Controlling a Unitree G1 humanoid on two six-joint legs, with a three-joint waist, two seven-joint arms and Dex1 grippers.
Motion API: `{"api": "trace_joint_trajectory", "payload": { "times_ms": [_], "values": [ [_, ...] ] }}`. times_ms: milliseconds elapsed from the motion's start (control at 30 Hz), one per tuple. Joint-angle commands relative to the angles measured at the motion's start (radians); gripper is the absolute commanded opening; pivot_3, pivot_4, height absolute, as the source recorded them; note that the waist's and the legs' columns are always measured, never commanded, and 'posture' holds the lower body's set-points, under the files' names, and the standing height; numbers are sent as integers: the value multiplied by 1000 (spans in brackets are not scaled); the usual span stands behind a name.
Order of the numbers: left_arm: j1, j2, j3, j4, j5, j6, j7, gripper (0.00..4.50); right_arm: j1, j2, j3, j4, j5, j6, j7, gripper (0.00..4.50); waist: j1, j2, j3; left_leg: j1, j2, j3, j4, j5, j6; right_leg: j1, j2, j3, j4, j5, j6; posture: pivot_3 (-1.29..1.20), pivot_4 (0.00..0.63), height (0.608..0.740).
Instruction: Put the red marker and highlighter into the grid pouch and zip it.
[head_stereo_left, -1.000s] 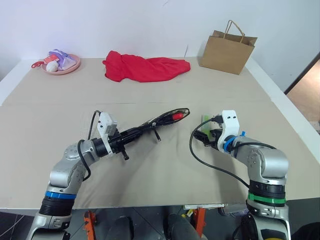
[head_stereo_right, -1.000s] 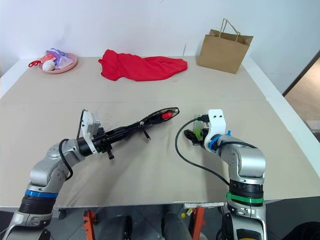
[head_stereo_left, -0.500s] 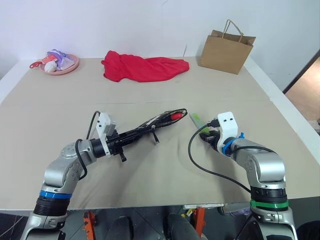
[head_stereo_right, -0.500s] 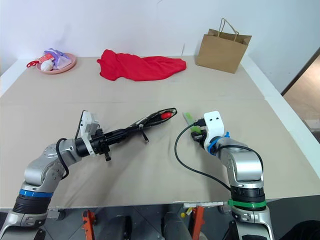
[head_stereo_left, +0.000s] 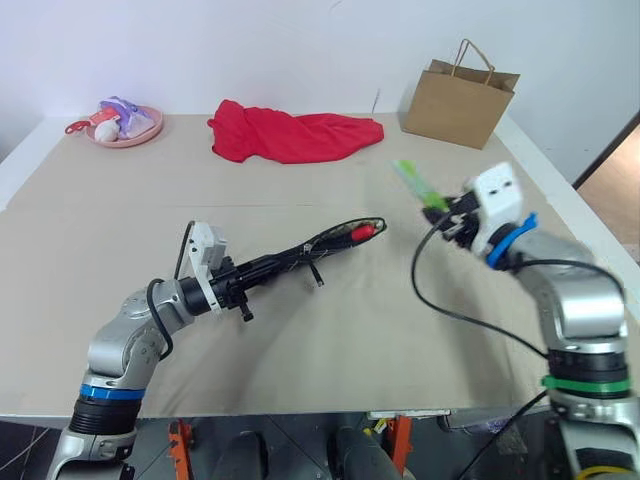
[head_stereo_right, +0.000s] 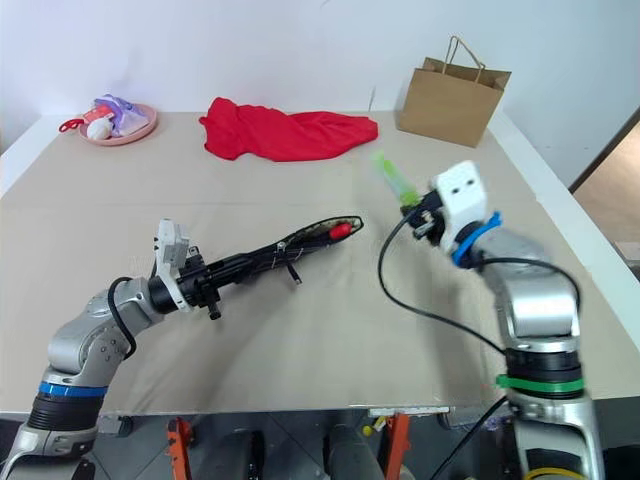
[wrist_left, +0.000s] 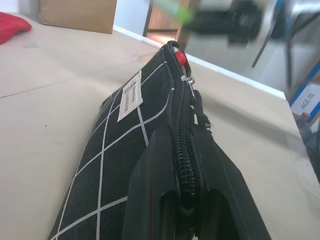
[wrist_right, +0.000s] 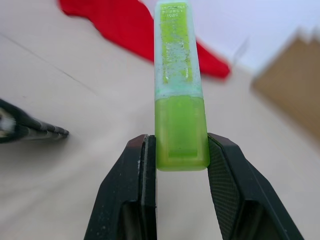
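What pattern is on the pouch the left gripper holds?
Black fabric with thin white grid lines on the grid pouch; clearest in the left wrist view.

The grid pouch (wrist_left: 115, 150) is seen in black with thin white lines; the highlighter (wrist_right: 179, 90) is lime green; the red marker (wrist_left: 180, 58) shows a red end.

Most of the red marker (wrist_left: 180, 58) is hidden inside the grid pouch (wrist_left: 120, 150); just its red tip is seen at the open end. Pouch's near end is covered by the left gripper (wrist_left: 185, 210) fingers and cut off by the wrist view's edge. The highlighter (head_stereo_left: 415, 184) is blurred in head views. Items on the pink plate (head_stereo_left: 128, 137) are too small to be told.
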Motion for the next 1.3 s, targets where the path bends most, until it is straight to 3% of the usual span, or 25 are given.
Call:
{"api": "trace_joint_trajectory", "payload": {
  "times_ms": [33,167,300,667,933,1300],
  "values": [
    [6,6,-16,-16,31,-34,-13,0,-10,-146,-36,-58,65,-159,231,1065,0,0,0,0,0,0,0,0,0,0,0,0,0,0,0,0,150,740],
    [4,-2,-30,-19,43,-38,-11,0,52,-294,8,-161,97,-193,438,1065,0,2,2,0,1,0,0,0,1,0,1,0,0,0,-1,0,150,740],
    [-2,-7,-34,-17,47,-40,-11,0,80,-348,42,-181,94,-217,497,1065,-2,2,2,1,1,-1,0,-1,1,1,1,-1,0,-1,-1,0,150,740],
    [-19,-9,-34,-17,44,-29,-7,0,115,-353,130,-155,10,-294,507,1065,1,1,2,1,1,0,1,-1,0,1,0,0,0,0,-1,0,150,740],
    [-27,-7,-38,-21,45,-25,-8,0,33,-315,202,-73,-43,-348,515,1065,0,1,2,1,1,0,1,-1,0,1,0,0,0,0,-1,0,150,740],
    [-12,-3,-36,-39,43,-22,3,0,-10,-353,184,43,-63,-404,553,1065,1,1,2,1,0,0,1,-1,0,1,-1,0,0,0,-1,0,150,740]
  ]
}}
